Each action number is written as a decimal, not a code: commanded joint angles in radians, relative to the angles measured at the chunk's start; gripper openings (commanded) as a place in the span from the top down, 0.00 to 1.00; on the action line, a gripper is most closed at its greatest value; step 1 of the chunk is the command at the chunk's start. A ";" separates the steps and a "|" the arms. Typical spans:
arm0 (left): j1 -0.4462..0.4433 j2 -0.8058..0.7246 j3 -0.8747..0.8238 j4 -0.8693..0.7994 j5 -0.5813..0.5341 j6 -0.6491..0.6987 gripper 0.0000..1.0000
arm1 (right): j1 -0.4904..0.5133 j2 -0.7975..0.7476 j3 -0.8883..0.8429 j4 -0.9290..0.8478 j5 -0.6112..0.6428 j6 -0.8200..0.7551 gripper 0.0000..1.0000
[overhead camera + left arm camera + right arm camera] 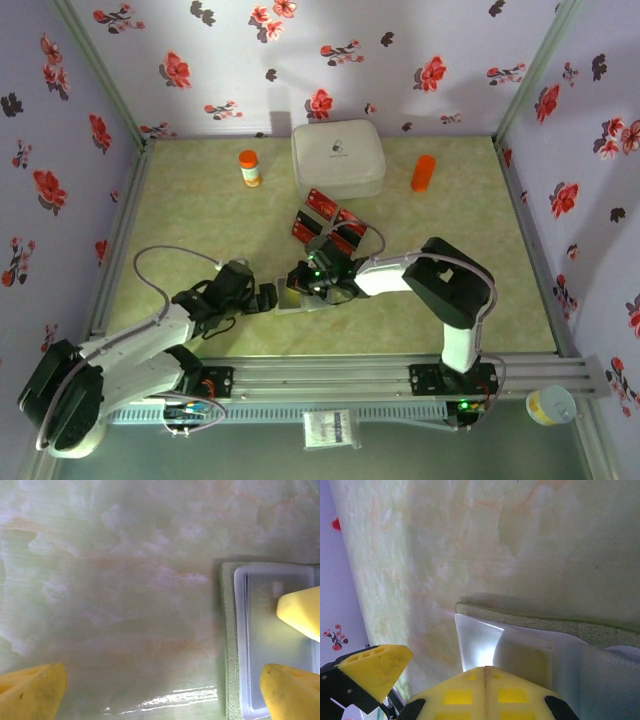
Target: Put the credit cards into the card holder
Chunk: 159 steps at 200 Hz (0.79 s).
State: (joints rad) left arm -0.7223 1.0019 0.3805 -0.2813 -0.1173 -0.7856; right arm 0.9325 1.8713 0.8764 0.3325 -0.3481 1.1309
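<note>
The left pincer (162,680) stands wide open, low over the pale green marbled surface (200,220), and holds nothing. One of its yellow fingers hangs over bare surface. The other hangs over the left edge of the small folding card holder (260,650), which is olive-green outside and pale grey inside. That straddle looks meant to pin the edge or stop the holder from sliding, though I cannot tell whether the finger touches it.

The holder lies opened flat, clear inner sleeve upward, between the two pincers near the front middle of the surface. Lying open this way leaves its pocket free to take a card. A pale shape under the sleeve may be a card already inside, but it is too faint to say.

The right pincer (485,677) is closed, its fingers meeting along a seam with nothing visible between them, its tips at the sleeve. It seems to be pressing or working the plastic rather than carrying anything.

Behind it and slightly to the right, several small flat red credit cards (322,205) lie in a loose cluster, apart from the holder, so most of the job appears to remain.
</note>
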 commanded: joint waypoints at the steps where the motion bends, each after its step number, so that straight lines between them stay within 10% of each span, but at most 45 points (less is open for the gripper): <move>1: -0.012 0.024 0.032 0.039 0.016 0.020 0.00 | 0.007 0.025 0.006 0.021 -0.003 0.016 0.98; 159: -0.124 0.191 0.002 0.119 -0.034 -0.022 0.00 | -0.012 -0.029 0.009 0.013 -0.012 0.005 0.96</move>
State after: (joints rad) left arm -0.8337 1.1477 0.4046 -0.2111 -0.2035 -0.7845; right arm 0.9333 1.8797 0.8764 0.3473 -0.3485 1.1378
